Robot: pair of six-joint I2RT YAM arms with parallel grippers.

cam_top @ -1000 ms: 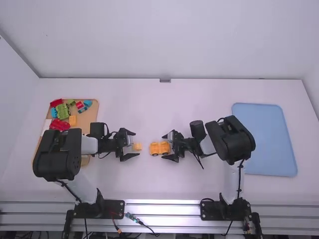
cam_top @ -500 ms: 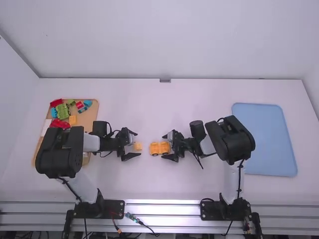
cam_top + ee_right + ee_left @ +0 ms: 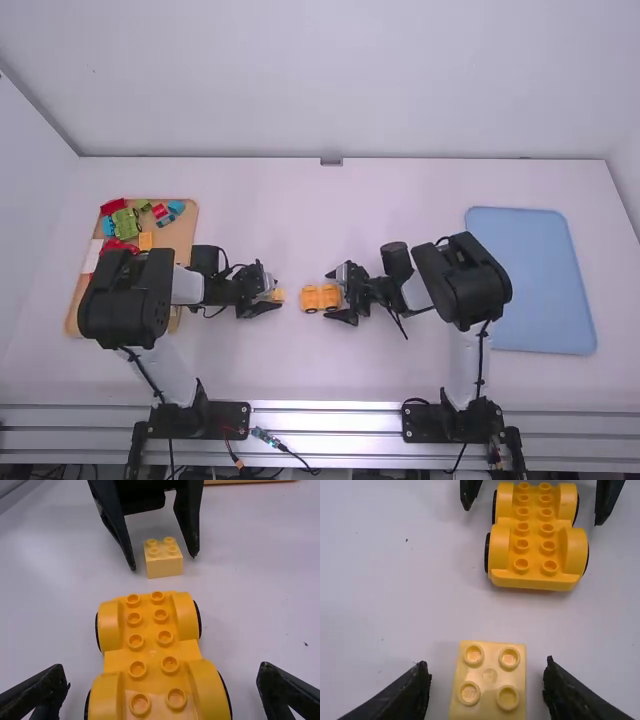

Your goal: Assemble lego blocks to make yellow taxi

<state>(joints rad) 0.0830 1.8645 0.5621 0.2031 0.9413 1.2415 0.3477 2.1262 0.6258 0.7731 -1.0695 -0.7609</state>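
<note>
Left gripper [image 3: 276, 294] part open, fingers either side of the small pale-yellow block [image 3: 490, 675] on the tabletop [image 3: 400, 370] — gap showing each side, no contact. Right gripper [image 3: 329, 296] wide, fingers astride the yellow wheeled base [image 3: 152, 655], also not touching it. Base sits studs up, between block and right arm, near the block but apart — wooden tray [image 3: 178, 235] of mixed blocks at far left, blue tray [image 3: 530, 280] at right.

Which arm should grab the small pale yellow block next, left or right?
Probably the left. Its open end effector already has a finger on either side of the block, while the right end effector straddles the wheeled base.
</note>
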